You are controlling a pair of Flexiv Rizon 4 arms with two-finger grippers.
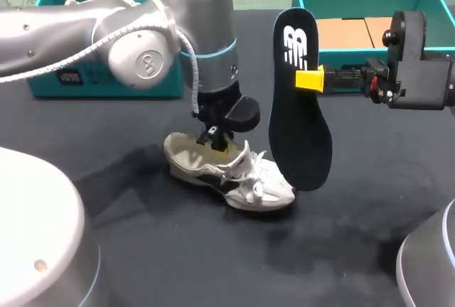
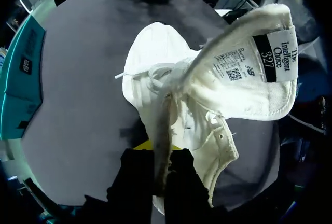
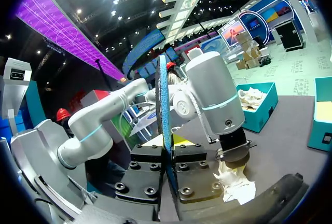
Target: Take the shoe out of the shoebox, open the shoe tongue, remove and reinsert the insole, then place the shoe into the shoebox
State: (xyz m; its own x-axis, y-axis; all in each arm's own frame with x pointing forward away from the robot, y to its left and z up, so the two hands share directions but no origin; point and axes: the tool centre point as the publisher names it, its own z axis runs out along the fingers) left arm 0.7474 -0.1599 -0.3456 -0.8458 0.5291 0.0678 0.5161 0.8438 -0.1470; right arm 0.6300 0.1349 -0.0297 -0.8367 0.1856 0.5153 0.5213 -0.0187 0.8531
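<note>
Now: insole (image 1: 302, 108) is out, held upright just beside the shoe (image 1: 227, 175), its lower end close to the toe.
Right gripper (image 1: 311, 79): fingers drawn narrow, clamping the insole's edge.
Left gripper (image 1: 217, 142): fingers pinching the shoe at the side rim of its opening.
Risk: with so thin an edge grip, the insole may swivel or slip when pushed into the shoe, or snag on the tongue (image 2: 259, 63) or laces (image 1: 249, 168).

Nothing fancy here tbh, just a big table (image 1: 178, 257) with a dark charcoal top, kinda blotchy with darker patches, soft shadows lying across it.
</note>
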